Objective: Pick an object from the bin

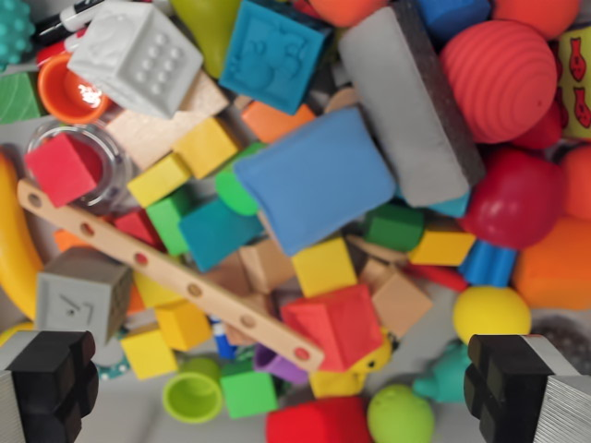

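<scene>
I look straight down into a bin crammed with toys. My gripper (282, 392) is open, its two black fingertips (46, 378) at the bottom corners with nothing between them. Under the gap lie a red foam cube (337, 323), a wooden strip with holes (166, 272), a lime cup (193, 395), a green cube (247, 392) and a green ball (400, 413). A blue cushion (314, 177) sits at the centre. A grey foam block (406, 101) leans above it.
A white dice block (137, 57), a blue embossed tile (271, 53), a red ribbed ball (499, 78), a dark red ball (517, 198), a yellow ball (491, 312), a banana (14, 245) and a grey cube (81, 293) crowd the bin. Bare bin floor (129, 415) shows at bottom left.
</scene>
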`<action>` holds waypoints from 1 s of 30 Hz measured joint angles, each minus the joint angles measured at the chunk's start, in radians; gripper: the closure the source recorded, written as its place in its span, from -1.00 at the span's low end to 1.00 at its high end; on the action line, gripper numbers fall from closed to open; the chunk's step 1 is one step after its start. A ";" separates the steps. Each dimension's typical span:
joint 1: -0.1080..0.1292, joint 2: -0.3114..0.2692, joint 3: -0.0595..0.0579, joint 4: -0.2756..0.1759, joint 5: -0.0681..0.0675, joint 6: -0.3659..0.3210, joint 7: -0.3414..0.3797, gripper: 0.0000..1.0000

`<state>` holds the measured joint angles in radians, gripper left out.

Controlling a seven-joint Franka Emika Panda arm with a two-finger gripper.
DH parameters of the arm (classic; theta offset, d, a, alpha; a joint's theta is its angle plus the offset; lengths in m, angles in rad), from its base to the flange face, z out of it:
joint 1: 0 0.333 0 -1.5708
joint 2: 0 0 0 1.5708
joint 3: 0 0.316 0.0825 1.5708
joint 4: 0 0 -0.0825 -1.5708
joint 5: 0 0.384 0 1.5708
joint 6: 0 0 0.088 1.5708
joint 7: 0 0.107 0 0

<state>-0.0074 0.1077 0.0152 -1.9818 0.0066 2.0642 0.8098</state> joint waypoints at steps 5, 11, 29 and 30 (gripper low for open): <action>0.000 0.000 0.000 0.000 0.000 0.000 0.000 -1.00; 0.000 0.000 0.000 0.000 0.000 0.000 0.000 -1.00; -0.015 0.038 -0.008 -0.006 0.000 0.044 -0.120 -1.00; -0.018 0.042 -0.009 -0.007 0.000 0.050 -0.134 -1.00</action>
<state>-0.0250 0.1500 0.0064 -1.9887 0.0067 2.1143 0.6756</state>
